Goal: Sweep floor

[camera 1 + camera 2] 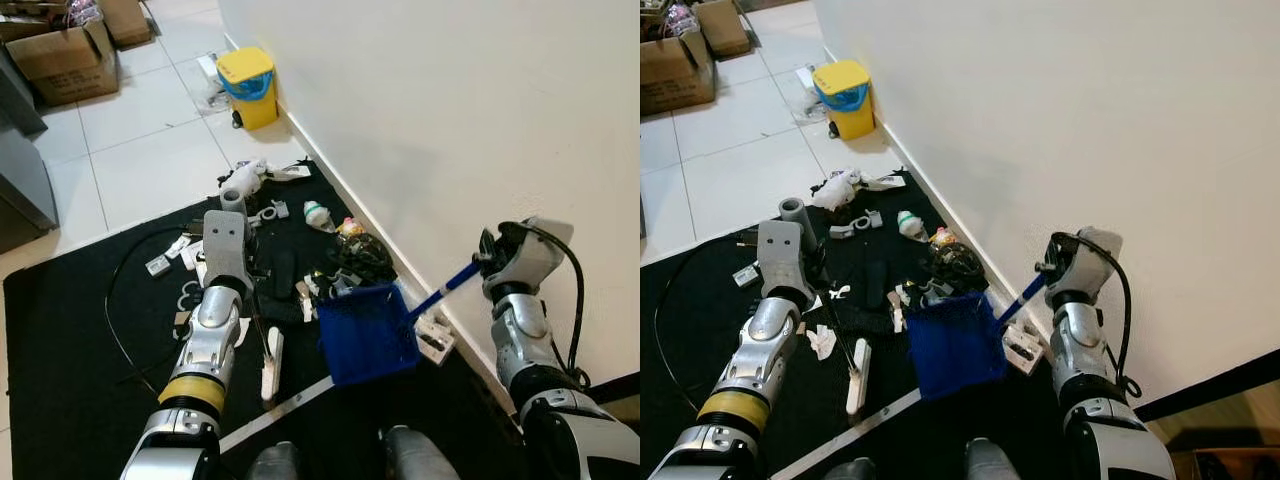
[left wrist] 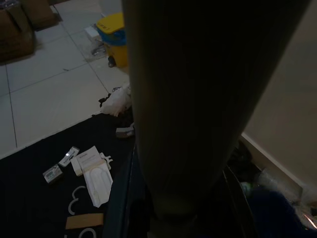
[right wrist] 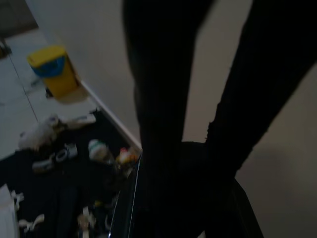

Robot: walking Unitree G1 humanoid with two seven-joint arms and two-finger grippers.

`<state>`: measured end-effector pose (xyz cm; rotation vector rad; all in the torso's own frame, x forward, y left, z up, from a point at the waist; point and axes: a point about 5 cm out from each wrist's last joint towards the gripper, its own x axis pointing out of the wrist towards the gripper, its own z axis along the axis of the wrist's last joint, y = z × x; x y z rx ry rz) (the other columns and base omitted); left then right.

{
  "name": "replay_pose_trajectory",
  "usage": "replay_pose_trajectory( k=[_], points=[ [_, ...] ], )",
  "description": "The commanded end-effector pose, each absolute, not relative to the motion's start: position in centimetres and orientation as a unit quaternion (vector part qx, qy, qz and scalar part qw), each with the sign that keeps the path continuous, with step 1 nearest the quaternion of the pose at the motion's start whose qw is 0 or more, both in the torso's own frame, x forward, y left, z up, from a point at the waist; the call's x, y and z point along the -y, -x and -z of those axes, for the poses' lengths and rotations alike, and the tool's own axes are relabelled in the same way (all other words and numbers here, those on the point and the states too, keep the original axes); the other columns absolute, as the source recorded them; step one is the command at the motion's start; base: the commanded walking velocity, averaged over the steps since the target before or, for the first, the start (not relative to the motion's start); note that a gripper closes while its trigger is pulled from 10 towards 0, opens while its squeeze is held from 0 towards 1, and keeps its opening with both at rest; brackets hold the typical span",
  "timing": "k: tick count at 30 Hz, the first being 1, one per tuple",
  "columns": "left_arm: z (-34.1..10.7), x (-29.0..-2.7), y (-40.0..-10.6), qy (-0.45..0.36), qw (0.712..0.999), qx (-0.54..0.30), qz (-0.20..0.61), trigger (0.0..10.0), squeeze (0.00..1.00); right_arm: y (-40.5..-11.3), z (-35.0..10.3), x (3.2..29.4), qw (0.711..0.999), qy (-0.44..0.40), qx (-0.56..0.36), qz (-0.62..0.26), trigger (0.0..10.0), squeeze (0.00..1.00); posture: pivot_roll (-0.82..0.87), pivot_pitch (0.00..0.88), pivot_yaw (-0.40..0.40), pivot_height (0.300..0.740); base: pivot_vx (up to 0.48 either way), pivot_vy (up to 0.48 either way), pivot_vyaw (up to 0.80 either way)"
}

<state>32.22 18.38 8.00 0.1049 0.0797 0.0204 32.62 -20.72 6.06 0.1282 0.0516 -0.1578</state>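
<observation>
White tile floor (image 1: 130, 140) is running along a cream wall (image 1: 450, 120), with a black mat (image 1: 70, 340) lying against the baseboard.

Left eye view: yellow bin (image 1: 247, 86) is sitting at 12 o'clock by the wall, cardboard boxes (image 1: 62, 60) at 11. Litter (image 1: 300, 250) is lying scattered across the mat's centre: white wrappers, a small bottle, a dark bag near the wall. Blue dustpan (image 1: 367, 332) is resting on the mat at 5 o'clock of the litter, its blue handle (image 1: 443, 288) angling up toward 3 o'clock into the right gripper (image 1: 487, 262), which is sitting closed around it. Left gripper (image 1: 226, 262) is reaching in from 7 o'clock, holding a grey pole (image 1: 233, 202) upright; the white broom head (image 1: 271, 362) is lying on the mat just at its 5 o'clock.

Right eye view: same layout, with the dustpan mouth facing the litter pile and a white box (image 1: 1024, 347) lying between pan and wall.

Left wrist view: very dark; the pole (image 2: 193, 99) is running between the fingers, which are looking clamped on it. White packets (image 2: 94, 171) are lying on the mat beyond.

Right wrist view: also dark; the dark handle is blocking much of it, grip hard to confirm here. Bin and litter are sitting beyond.
</observation>
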Motion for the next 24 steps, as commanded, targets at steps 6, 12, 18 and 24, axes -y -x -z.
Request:
replay_pose_trajectory(
  k=[6, 12, 18, 24],
  points=[
    [-7.6, -19.2, -31.9, -0.060, 0.997, -0.043, -0.020, 10.0, 0.00, -32.5, -5.9, 20.4, 0.995, -0.066, -0.024, 0.071, 10.0, 0.00, 0.05, 0.059, -0.005, 0.740, 0.000, 0.000, 0.00],
    [-7.1, -19.0, -31.6, -0.058, 0.997, -0.054, -0.015, 10.0, 0.00, -32.1, -4.8, 20.9, 0.992, -0.066, -0.068, 0.083, 10.0, 0.00, 0.03, 0.073, -0.007, 0.740, 0.000, 0.000, 0.00],
    [-6.5, -18.5, -31.0, -0.067, 0.996, -0.061, -0.006, 10.0, 0.00, -31.8, -4.7, 21.8, 0.990, -0.065, -0.066, 0.109, 10.0, 0.00, 0.02, 0.083, -0.013, 0.740, 0.000, 0.000, 0.00],
    [-6.4, -18.3, -31.0, -0.064, 0.996, -0.060, -0.009, 10.0, 0.00, -31.4, -4.2, 22.0, 0.987, -0.073, -0.074, 0.123, 10.0, 0.00, 0.03, 0.084, -0.010, 0.740, 0.000, 0.000, 0.00]
  ],
)
